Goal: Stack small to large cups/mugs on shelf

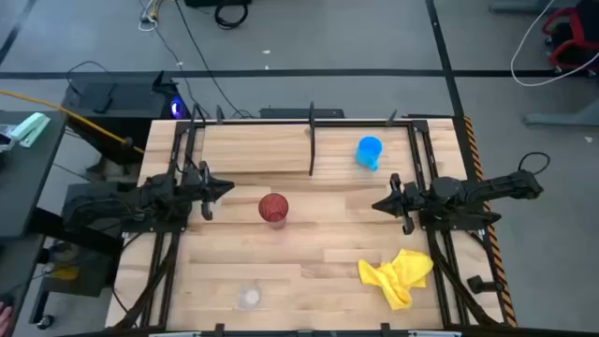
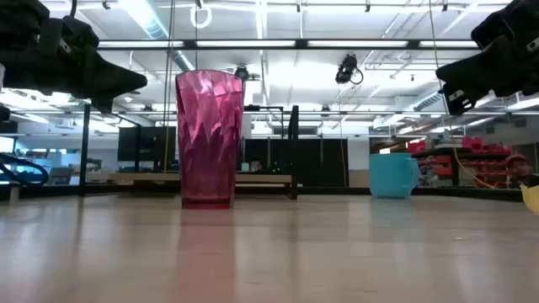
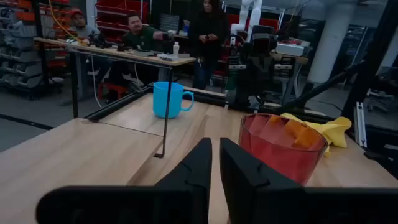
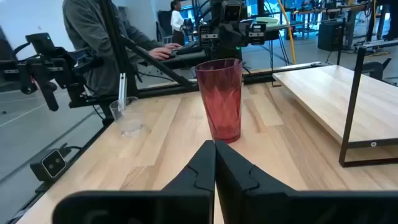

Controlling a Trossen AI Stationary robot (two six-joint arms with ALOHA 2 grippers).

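Note:
The dark red tumbler (image 1: 273,208) stands upright on its base at the table's middle; it also shows in the low view (image 2: 209,139). The blue cup (image 1: 369,153) stands on the table at the far right, beside the low black-framed shelf (image 1: 311,150) along the far edge. The clear cup (image 1: 248,298) stands near the front edge. My left gripper (image 1: 220,190) hovers shut just left of the tumbler (image 3: 283,146). My right gripper (image 1: 379,204) hovers shut to the tumbler's right, pointing at it (image 4: 221,99). Both are empty.
A crumpled yellow cloth (image 1: 398,276) lies at the front right, near my right arm. Black rails run along the table's left and right sides. People sit and stand at benches beyond the table (image 3: 208,31). The shelf's thin post (image 4: 351,106) rises beside the tumbler.

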